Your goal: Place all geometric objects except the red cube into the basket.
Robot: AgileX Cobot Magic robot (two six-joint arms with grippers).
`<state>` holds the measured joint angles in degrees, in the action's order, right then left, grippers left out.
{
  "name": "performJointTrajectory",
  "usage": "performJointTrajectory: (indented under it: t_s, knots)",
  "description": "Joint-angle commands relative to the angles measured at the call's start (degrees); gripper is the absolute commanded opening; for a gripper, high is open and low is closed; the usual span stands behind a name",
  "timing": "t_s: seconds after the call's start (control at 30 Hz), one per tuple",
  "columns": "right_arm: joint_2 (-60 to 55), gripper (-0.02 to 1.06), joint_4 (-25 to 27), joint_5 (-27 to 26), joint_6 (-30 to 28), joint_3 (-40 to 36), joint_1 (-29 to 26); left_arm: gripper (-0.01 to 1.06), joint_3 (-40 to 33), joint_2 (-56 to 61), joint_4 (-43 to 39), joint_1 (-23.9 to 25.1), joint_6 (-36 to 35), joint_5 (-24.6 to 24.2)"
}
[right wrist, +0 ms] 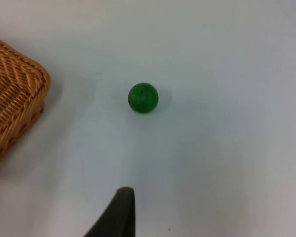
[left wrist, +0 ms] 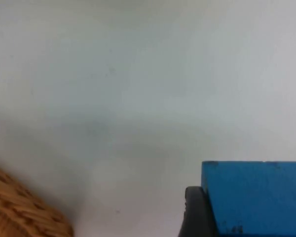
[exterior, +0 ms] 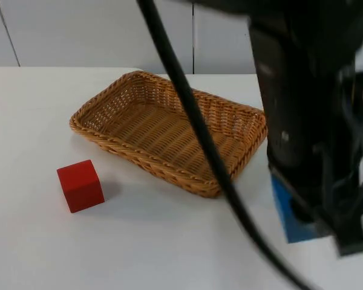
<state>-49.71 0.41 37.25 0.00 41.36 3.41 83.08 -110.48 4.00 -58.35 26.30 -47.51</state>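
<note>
A woven basket [exterior: 245,151] sits on the white table with nothing in it. To its left stands the red cube [exterior: 80,185]. A blue block [exterior: 288,216] is held above the table right of the basket, half hidden under a black arm. In the left wrist view the blue block [left wrist: 256,197] is very close, and my left gripper [left wrist: 194,213] touches its side. My left gripper [exterior: 320,223] holds the block in the top view. A green ball [right wrist: 143,98] lies on the table ahead of my right gripper [right wrist: 119,217], clear of it.
The basket's corner [right wrist: 15,98] is beside the green ball, with bare table between them. Another basket corner [left wrist: 19,212] is close to the blue block. A grey partition wall [exterior: 78,30] closes the back of the table.
</note>
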Motion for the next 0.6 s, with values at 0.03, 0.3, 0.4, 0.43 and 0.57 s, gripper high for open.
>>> performJointTrajectory:
  t_s: [0.03,0.3,0.4,0.43,0.57]
  knots:
    - [-0.03,1.05,0.22,0.26,-0.65,0.25,-0.35,0.0,0.22,2.87,5.58,2.74,-7.48,-0.74]
    - [-0.03,1.05,-0.41,0.95,-0.65,0.25,-0.35,0.0,0.01,3.54,2.62,10.2,-20.63,-3.69]
    - [-0.03,1.05,-0.41,0.98,-0.65,0.25,-0.35,0.0,0.01,3.54,1.13,11.87,-20.7,-3.81]
    - [-0.03,1.05,-0.41,0.98,-0.65,0.25,-0.35,0.0,0.01,3.54,0.36,12.59,-20.7,-3.81]
    - [-0.03,1.05,-0.41,0.98,-0.65,0.25,-0.35,0.0,0.01,3.54,-2.11,17.08,-20.7,-3.38]
